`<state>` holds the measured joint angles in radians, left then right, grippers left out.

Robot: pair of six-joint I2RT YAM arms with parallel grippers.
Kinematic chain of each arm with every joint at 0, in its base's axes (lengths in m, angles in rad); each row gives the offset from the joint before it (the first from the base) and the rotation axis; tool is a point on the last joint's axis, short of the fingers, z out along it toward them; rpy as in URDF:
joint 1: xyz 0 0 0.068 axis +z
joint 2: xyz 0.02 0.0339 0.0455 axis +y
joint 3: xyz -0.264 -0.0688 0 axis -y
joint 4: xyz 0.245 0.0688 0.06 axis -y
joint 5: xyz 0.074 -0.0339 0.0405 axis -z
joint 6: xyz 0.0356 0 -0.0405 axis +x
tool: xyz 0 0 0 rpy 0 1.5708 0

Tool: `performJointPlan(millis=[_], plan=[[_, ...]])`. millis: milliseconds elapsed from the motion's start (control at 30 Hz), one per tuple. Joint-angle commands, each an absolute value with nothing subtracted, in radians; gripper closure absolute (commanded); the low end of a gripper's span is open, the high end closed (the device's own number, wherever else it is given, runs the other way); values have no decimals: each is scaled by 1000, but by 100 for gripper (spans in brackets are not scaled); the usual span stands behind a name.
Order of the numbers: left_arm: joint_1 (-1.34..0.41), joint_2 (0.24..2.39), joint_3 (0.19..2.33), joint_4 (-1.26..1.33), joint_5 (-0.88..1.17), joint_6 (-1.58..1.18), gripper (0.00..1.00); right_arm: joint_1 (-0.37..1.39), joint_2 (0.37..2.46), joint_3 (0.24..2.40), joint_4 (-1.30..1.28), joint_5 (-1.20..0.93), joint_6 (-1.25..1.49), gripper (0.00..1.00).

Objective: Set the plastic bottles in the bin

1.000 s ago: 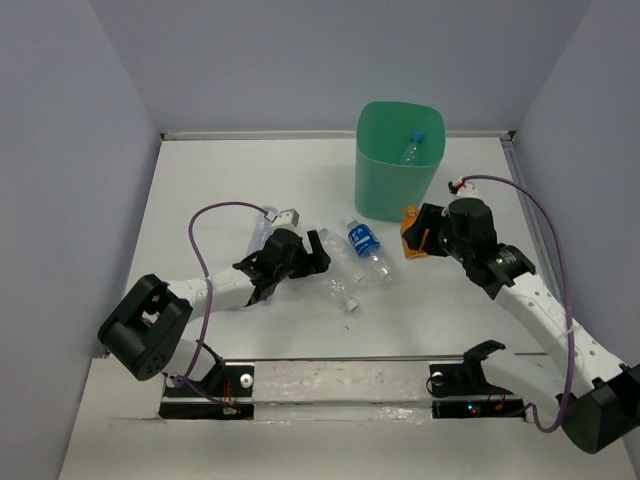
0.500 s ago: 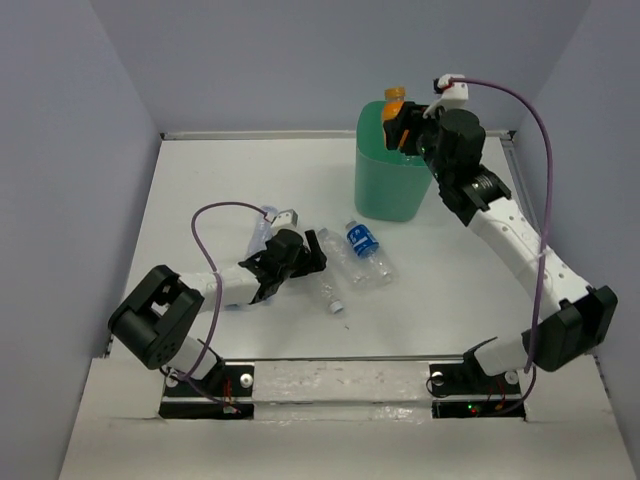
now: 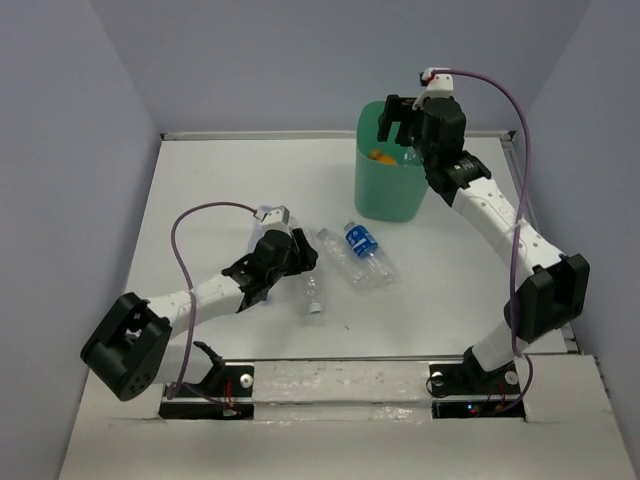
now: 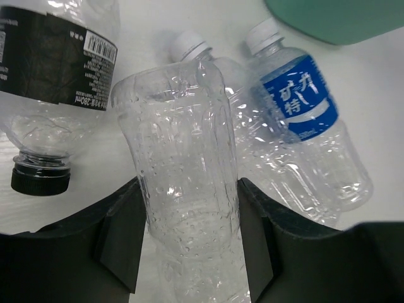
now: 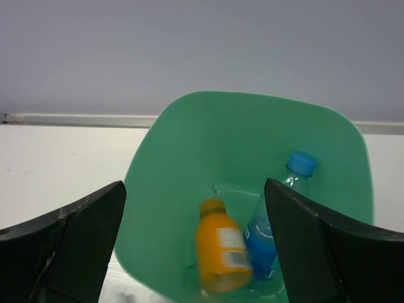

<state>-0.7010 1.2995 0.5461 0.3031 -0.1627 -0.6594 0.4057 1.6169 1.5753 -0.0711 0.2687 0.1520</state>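
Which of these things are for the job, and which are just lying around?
For the job:
mint-green bin
orange bottle and blue-capped bottle inside it
crumpled clear bottle in the left gripper
white-capped clear bottle
blue-label bottle
black-label bottle

Just there:
purple cables
white table

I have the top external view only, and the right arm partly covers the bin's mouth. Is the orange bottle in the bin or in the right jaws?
Observer: In the bin. The right wrist view shows the orange bottle down inside it, blurred, with the right jaws open and empty.
Operator: What about the left jaws?
Observer: The left wrist view shows them pressed against both sides of a clear unlabelled bottle.
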Motion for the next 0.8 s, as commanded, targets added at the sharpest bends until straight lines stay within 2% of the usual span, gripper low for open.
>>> performJointPlan(millis=[0, 167, 300, 467, 600, 767], plan=[[-709, 1140, 566, 237, -170, -627, 49, 407, 1459, 1514, -61, 207, 193, 6], [-709, 1005, 643, 160, -158, -597, 49, 407, 1301, 1330, -86, 51, 267, 11], [-707, 980, 799, 161, -193, -542, 49, 407, 1125, 1044, -40, 64, 388, 16], [-696, 1107, 1044, 236, -198, -528, 49, 407, 941, 801, -46, 110, 471, 22], [-695, 1259, 1244, 299, -239, -493, 49, 407, 825, 672, -84, 95, 498, 33], [-698, 1495, 1575, 302, -290, -433, 48, 407, 733, 560, -87, 8, 561, 36]])
